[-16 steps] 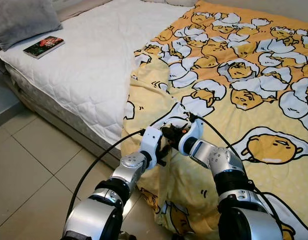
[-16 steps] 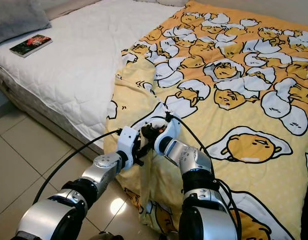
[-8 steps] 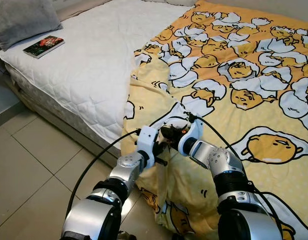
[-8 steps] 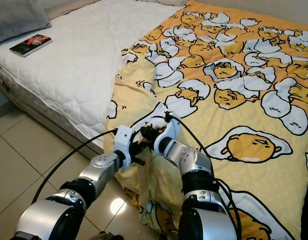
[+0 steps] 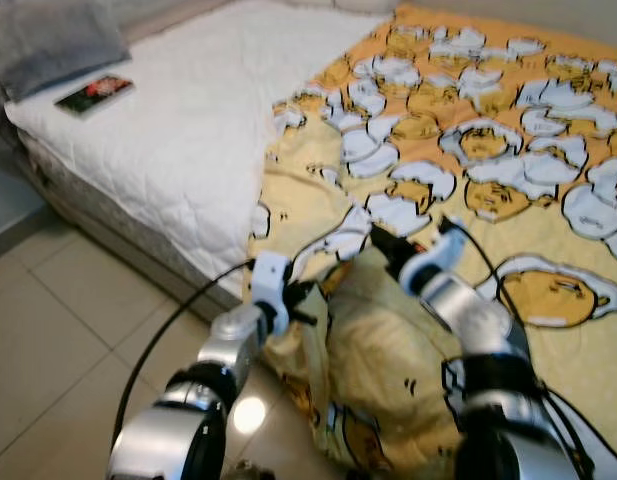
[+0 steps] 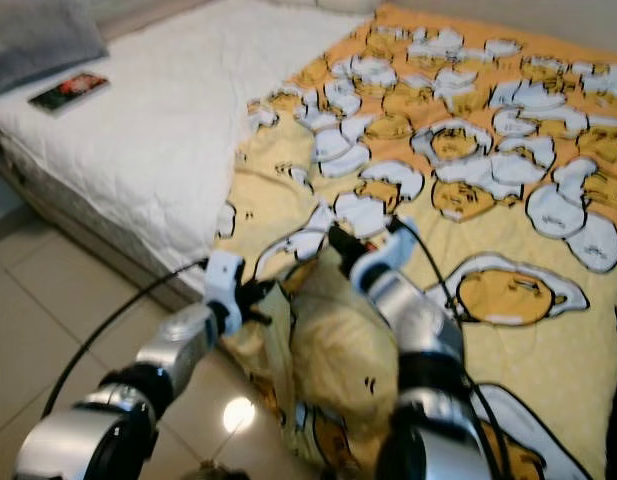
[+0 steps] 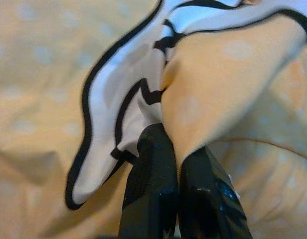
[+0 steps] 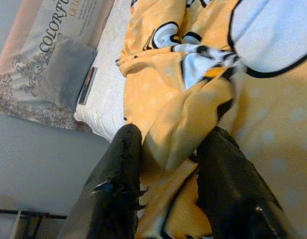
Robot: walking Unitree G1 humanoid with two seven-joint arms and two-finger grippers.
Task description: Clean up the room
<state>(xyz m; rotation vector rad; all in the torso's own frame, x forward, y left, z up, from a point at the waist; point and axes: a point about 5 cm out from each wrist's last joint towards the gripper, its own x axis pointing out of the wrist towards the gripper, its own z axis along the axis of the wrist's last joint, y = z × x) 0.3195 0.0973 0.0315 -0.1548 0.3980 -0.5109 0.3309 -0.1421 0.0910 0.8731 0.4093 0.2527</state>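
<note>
Pinching yellow blanket edge: left gripper fingers clamped; right gripper fingers gripping fold.

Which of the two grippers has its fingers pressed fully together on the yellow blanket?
The left gripper: its fingers meet on a thin fold of the blanket. The right gripper holds a thicker bunch, so its fingers stand apart.

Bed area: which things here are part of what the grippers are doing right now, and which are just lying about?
In the job:
- yellow egg-print blanket, hem bunched at the bed's edge
- left gripper, shut on a fold of it
- right gripper, fabric between its fingers

Lying about:
- book on the white mattress
- grey pillow
</note>
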